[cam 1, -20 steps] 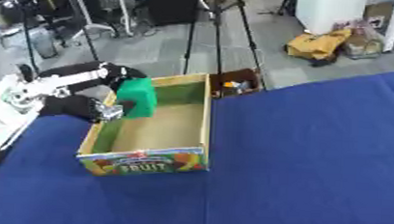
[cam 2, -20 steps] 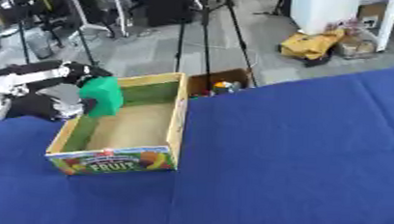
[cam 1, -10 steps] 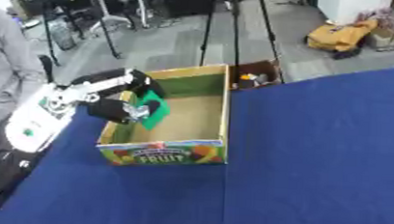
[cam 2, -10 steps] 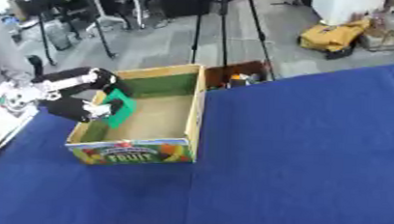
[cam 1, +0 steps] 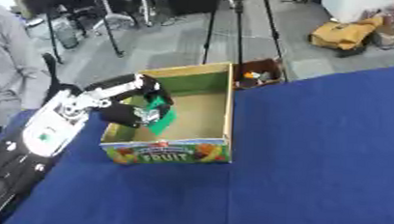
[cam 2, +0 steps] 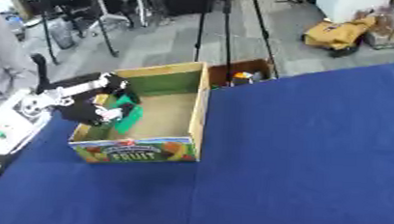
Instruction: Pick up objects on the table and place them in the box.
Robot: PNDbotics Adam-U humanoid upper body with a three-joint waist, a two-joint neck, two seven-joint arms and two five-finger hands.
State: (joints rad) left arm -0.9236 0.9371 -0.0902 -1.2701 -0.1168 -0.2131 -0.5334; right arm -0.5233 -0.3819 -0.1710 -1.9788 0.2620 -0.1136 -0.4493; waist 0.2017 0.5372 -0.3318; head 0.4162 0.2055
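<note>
Blue-covered worktop (cam 1: 316,163) in a grey-floored room with tripods. One fruit box (cam 1: 177,151); left hand (cam 1: 132,111) pinches one green object (cam 1: 160,120) inside.

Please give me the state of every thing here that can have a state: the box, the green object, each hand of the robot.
box: upright on the blue table, open at the top.
green object: tilted, inside the box at its left wall, held by the left hand.
left hand: over the box's left wall, fingers curled round the green object.
right hand: not in view.
</note>
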